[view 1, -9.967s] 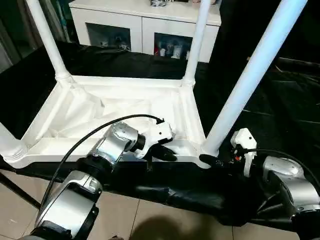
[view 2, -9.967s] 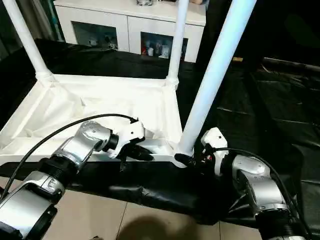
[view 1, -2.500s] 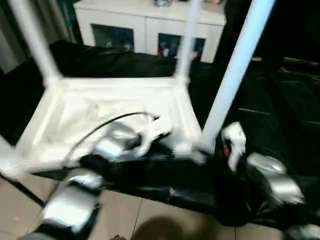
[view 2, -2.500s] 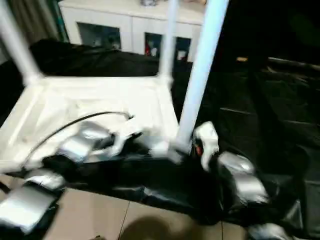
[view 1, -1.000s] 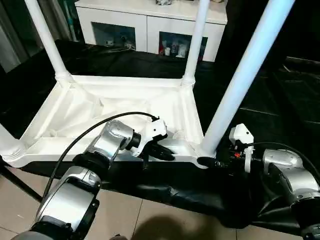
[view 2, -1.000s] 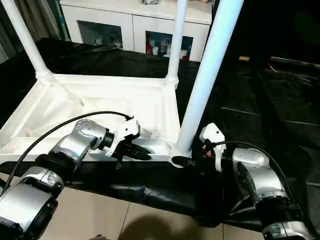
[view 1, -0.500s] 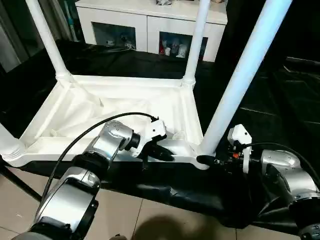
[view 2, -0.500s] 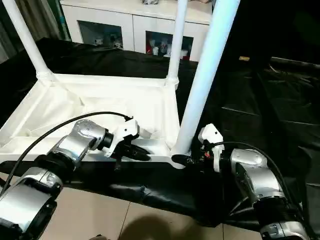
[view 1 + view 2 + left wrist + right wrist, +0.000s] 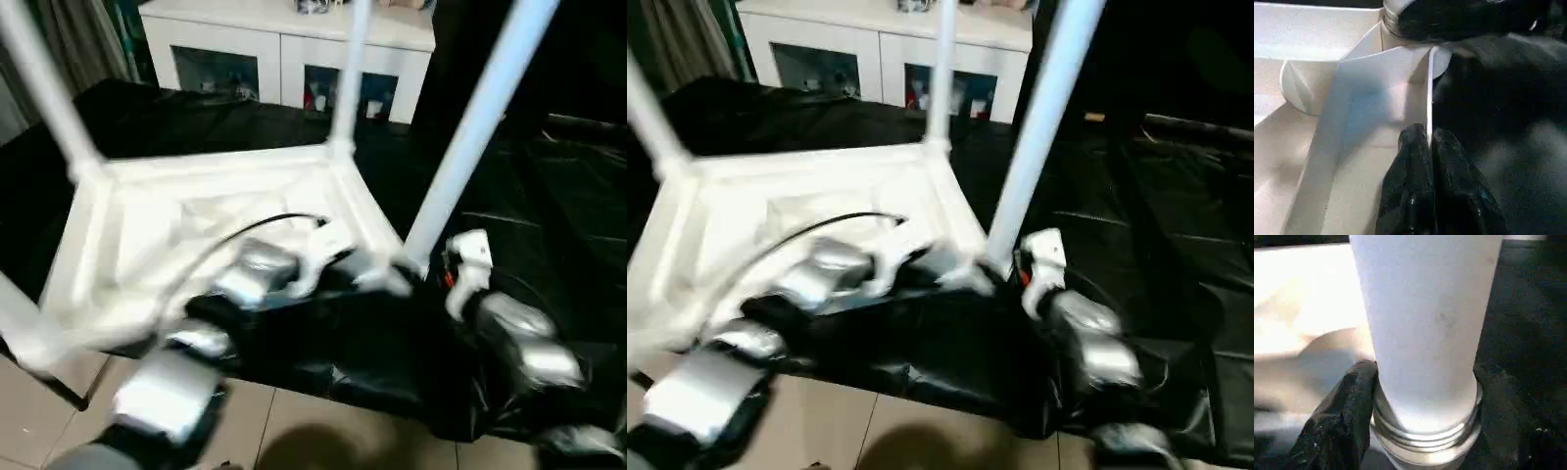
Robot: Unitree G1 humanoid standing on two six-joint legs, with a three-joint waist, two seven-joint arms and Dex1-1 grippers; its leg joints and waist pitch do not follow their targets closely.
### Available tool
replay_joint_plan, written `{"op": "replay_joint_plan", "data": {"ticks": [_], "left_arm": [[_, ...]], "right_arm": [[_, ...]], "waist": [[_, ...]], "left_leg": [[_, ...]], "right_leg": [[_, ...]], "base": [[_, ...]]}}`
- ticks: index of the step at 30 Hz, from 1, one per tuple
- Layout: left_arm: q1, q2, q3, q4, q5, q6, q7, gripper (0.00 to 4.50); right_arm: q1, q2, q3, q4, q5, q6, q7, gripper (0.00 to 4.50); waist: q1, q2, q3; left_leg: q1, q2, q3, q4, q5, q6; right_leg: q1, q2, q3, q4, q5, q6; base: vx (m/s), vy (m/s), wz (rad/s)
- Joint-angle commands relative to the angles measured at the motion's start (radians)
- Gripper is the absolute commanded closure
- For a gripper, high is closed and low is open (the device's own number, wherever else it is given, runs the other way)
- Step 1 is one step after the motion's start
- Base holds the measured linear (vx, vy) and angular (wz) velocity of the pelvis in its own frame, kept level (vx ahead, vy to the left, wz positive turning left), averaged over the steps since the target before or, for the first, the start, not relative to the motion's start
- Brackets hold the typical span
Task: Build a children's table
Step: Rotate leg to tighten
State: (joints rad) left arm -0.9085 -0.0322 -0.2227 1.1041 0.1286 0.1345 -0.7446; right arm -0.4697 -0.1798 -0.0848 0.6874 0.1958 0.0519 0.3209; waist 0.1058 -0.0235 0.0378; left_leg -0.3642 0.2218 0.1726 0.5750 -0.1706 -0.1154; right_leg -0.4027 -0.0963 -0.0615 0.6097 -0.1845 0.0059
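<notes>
The table point(image 9: 196, 230) has swung since the last frame, its near right corner now farther off. The left gripper point(image 9: 1429, 142) pinches the thin rim; the right gripper point(image 9: 1415, 396) straddles the near leg point(image 9: 1425, 333) at its threaded base, apparently clamping it. Light, stiff, slick plastic; best held at rims and sockets. It lies upside down on the black cloth point(image 9: 549, 245), legs up, long axis running left to right.
</notes>
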Motion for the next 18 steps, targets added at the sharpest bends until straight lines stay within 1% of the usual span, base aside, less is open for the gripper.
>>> {"op": "replay_joint_plan", "data": {"ticks": [1,2,3,4,5,6,7,8,9,10,11,12,13,14,15,16,17,18], "left_arm": [[-0.003,-0.045,0.039,0.022,-0.043,-0.017,0.071,4.5],[-0.008,-0.052,0.039,0.03,-0.039,-0.016,0.084,4.5],[-0.008,-0.052,0.039,0.03,-0.039,-0.016,0.084,4.5],[-0.012,-0.059,0.04,0.037,-0.036,-0.016,0.092,4.5],[-0.019,-0.062,0.039,0.046,-0.03,-0.019,0.097,4.5],[-0.027,-0.064,0.041,0.057,-0.025,-0.023,0.107,4.5],[-0.031,-0.06,0.038,0.064,-0.018,-0.029,0.104,4.5],[-0.036,-0.057,0.036,0.073,-0.012,-0.036,0.105,4.5],[-0.038,-0.051,0.034,0.076,-0.01,-0.039,0.098,4.5],[-0.035,-0.035,0.028,0.072,-0.008,-0.046,0.066,4.5],[-0.033,-0.028,0.026,0.071,-0.008,-0.049,0.051,4.5],[-0.029,-0.02,0.021,0.066,-0.006,-0.058,0.032,4.5],[-0.025,-0.014,0.018,0.062,-0.005,-0.065,0.017,4.5],[-0.009,0.013,0.009,0.046,-0.004,-0.079,-0.041,4.5],[0.0,0.026,0.003,0.038,-0.002,-0.096,-0.072,4.5],[0.0,0.026,0.003,0.038,-0.002,-0.096,-0.072,4.5],[0.014,0.05,-0.006,0.027,-0.001,-0.109,-0.136,4.5],[0.027,0.07,-0.017,0.014,-0.001,-0.127,-0.191,4.5]], "right_arm": [[-0.004,0.035,-0.007,0.069,-0.023,0.026,-0.108,1.83],[-0.018,0.051,-0.007,0.075,-0.025,0.017,-0.121,1.83],[-0.018,0.051,-0.007,0.075,-0.025,0.017,-0.121,1.83],[-0.029,0.063,-0.004,0.079,-0.028,0.005,-0.126,1.83],[-0.042,0.067,0.024,0.076,-0.06,-0.014,-0.115,1.83],[-0.051,0.07,0.045,0.079,-0.087,-0.033,-0.108,1.83],[-0.049,0.07,0.054,0.064,-0.086,-0.047,-0.066,1.28],[-0.047,0.07,0.059,0.052,-0.081,-0.058,-0.036,1.14],[-0.041,0.064,0.062,0.036,-0.074,-0.065,-0.008,1.14],[-0.025,0.04,0.064,-0.004,-0.055,-0.057,0.053,1.07],[-0.019,0.029,0.065,-0.02,-0.044,-0.049,0.074,0.93],[-0.013,0.015,0.064,-0.034,-0.028,-0.034,0.109,0.78],[-0.008,0.004,0.063,-0.045,-0.015,-0.024,0.135,0.69],[0.017,-0.051,0.083,-0.092,0.015,0.019,0.257,0.58],[0.031,-0.081,0.1,-0.113,0.012,0.025,0.312,0.58],[0.031,-0.081,0.1,-0.113,0.012,0.025,0.312,0.46],[0.058,-0.129,0.121,-0.148,0.005,0.023,0.392,0.33],[0.079,-0.163,0.13,-0.177,0.01,0.027,0.444,0.33]], "waist": [[0.001,-0.01,-0.057],[0.0,0.003,-0.058],[-0.001,-0.007,-0.058],[0.001,-0.002,-0.06],[0.0,0.008,-0.06],[-0.005,0.001,-0.059],[-0.004,-0.003,-0.059],[-0.005,-0.001,-0.059],[-0.004,-0.007,-0.058],[-0.004,-0.005,-0.058],[-0.002,-0.011,-0.058],[-0.002,-0.01,-0.058],[-0.002,-0.011,-0.056],[-0.002,-0.01,-0.056],[-0.001,-0.008,-0.056],[0.0,-0.009,-0.056],[-0.002,-0.01,-0.055],[0.0,-0.01,-0.053]], "left_leg": [[0.0,-0.007,0.01,-0.061,-0.172,0.055],[0.0,-0.008,0.009,-0.061,-0.173,0.056],[-0.002,-0.008,0.009,-0.061,-0.169,0.06],[-0.001,-0.008,0.01,-0.06,-0.165,0.068],[0.001,-0.008,0.009,-0.06,-0.167,0.069],[-0.002,-0.009,0.01,-0.06,-0.175,0.066],[0.001,-0.008,0.01,-0.061,-0.179,0.068],[0.0,-0.008,0.01,-0.061,-0.18,0.071],[-0.001,-0.008,0.01,-0.061,-0.187,0.079],[0.0,-0.007,0.01,-0.061,-0.189,0.082],[-0.003,-0.007,0.01,-0.06,-0.179,0.095],[-0.003,-0.006,0.01,-0.06,-0.172,0.101],[-0.004,-0.007,0.01,-0.059,-0.166,0.112],[-0.005,-0.006,0.01,-0.06,-0.165,0.118],[-0.004,-0.005,0.01,-0.057,-0.168,0.128],[-0.004,-0.005,0.01,-0.058,-0.169,0.129],[-0.005,-0.005,0.011,-0.058,-0.178,0.128],[-0.005,-0.005,0.011,-0.059,-0.186,0.122]], "right_leg": [[0.052,-0.036,0.029,-0.081,-0.2,-0.183],[0.05,-0.036,0.03,-0.078,-0.188,-0.188],[0.055,-0.034,0.028,-0.079,-0.172,-0.187],[0.054,-0.035,0.028,-0.077,-0.155,-0.192],[0.054,-0.034,0.028,-0.077,-0.15,-0.194],[0.054,-0.031,0.027,-0.079,-0.151,-0.194],[0.056,-0.032,0.027,-0.079,-0.156,-0.194],[0.056,-0.033,0.027,-0.079,-0.157,-0.196],[0.057,-0.034,0.026,-0.08,-0.17,-0.194],[0.057,-0.034,0.026,-0.081,-0.171,-0.193],[0.06,-0.034,0.026,-0.079,-0.163,-0.191],[0.06,-0.035,0.027,-0.078,-0.152,-0.193],[0.061,-0.033,0.026,-0.079,-0.141,-0.196],[0.063,-0.033,0.025,-0.079,-0.137,-0.197],[0.061,-0.034,0.026,-0.079,-0.132,-0.204],[0.063,-0.034,0.025,-0.081,-0.136,-0.203],[0.061,-0.035,0.025,-0.081,-0.152,-0.203],[0.062,-0.035,0.025,-0.084,-0.178,-0.198]], "base": [[0.0,0.0,0.0],[0.0,0.0,0.0],[0.0,0.0,0.0],[0.0,0.0,0.0],[0.0,0.0,0.0],[0.0,0.0,0.0],[0.0,0.0,0.0],[0.0,0.0,0.0],[0.0,0.0,0.0],[0.0,0.0,0.0],[0.0,0.0,0.0],[0.0,0.0,0.0],[0.0,0.0,0.0],[0.0,0.0,0.0],[0.0,0.0,0.0],[0.0,0.0,0.0],[0.0,0.0,0.0],[0.0,0.0,0.0]]}}
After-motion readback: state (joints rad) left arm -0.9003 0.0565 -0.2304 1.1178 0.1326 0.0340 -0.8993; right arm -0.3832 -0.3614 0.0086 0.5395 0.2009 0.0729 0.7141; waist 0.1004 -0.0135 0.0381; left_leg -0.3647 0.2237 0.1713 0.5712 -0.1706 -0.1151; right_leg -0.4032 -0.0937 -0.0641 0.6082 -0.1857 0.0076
